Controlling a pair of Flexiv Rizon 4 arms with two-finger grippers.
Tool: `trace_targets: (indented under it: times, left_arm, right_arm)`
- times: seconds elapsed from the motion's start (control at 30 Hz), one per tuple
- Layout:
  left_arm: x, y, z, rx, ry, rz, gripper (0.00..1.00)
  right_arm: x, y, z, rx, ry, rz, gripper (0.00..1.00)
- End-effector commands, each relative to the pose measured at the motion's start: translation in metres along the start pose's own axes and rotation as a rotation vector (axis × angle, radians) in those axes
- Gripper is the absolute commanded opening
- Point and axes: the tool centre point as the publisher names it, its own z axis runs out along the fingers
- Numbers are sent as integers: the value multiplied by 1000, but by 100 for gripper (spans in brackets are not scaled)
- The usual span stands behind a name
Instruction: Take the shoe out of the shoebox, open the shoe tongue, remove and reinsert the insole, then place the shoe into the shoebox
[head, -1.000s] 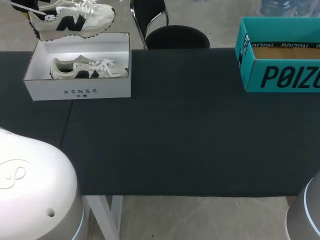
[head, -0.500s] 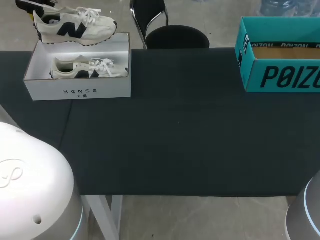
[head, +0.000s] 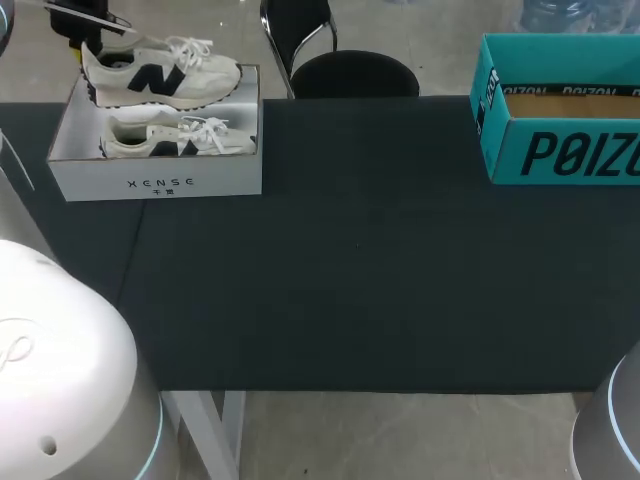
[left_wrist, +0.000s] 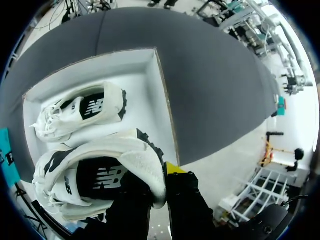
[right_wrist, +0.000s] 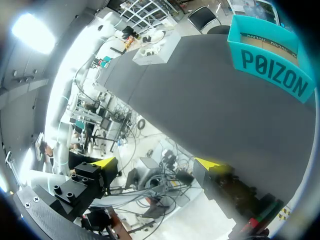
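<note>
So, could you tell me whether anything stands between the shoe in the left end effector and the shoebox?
Nothing visible blocks it: the shoebox is open. A second shoe lies in its near half, so the held shoe, in the left end effector, has only the far half to go into.

A wide table covered in matte black cloth (head: 380, 280) fills most of the head view, its far and near edges running straight across. Towards the left side a faint seam (head: 135, 250) slants across the cloth. Under the near edge, white metal legs (head: 234, 430) show, one upright and one slanting brace beside it. The light falls evenly, with no hard shadows on the cloth; in the right wrist view the same surface looks paler grey. At the far right corner stands an open-topped teal cardboard box (head: 560, 150), brown inside, with dark lettering on its side.
</note>
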Motion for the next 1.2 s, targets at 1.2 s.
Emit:
trace_targets:
  times: [1.2]
  left_arm:
    - [-49,8,89,-3,-23,44,0]
  right_arm:
    - [0,0,1,1,-2,0,100]
